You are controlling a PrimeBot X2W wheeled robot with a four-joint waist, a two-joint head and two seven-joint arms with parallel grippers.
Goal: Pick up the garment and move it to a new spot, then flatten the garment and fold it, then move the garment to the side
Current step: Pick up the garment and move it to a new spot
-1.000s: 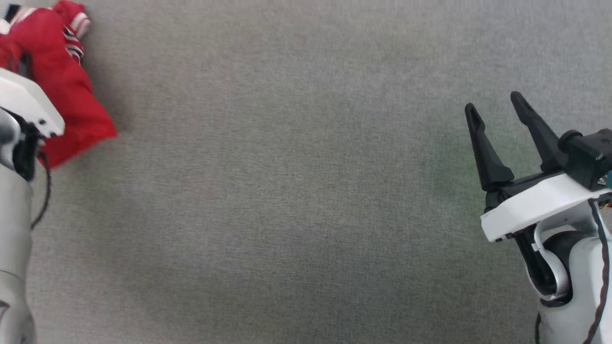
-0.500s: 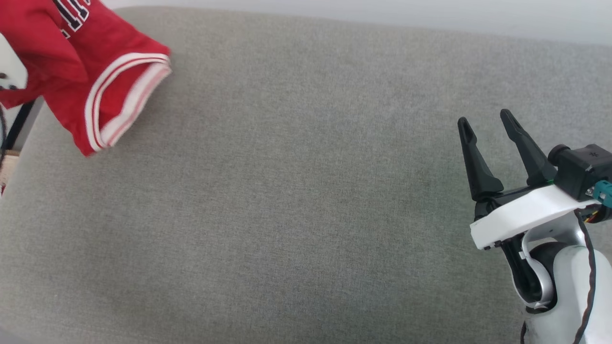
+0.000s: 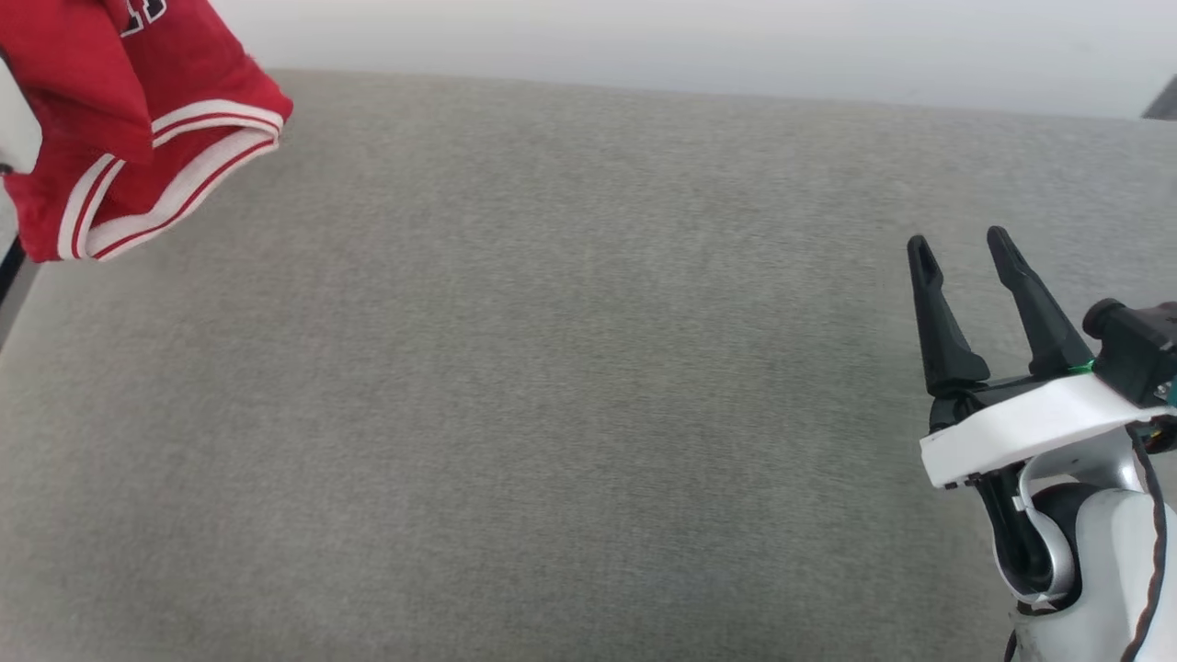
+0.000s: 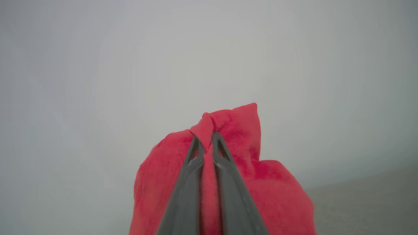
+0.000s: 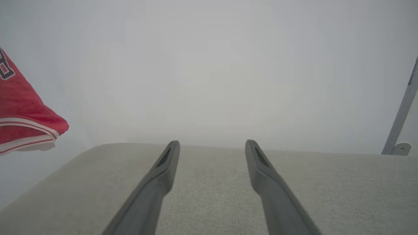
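In head view, a bench covered in grey woven fabric is seen against a plain pale wall. The right pincer is spread, nothing held, over the bench's right side. The garment, red knit with a white-striped hem, is hung bunched at the far left corner. In left wrist view, the left pincer is pinched on a red fold. In right wrist view, a slim grey pole is seen at right.
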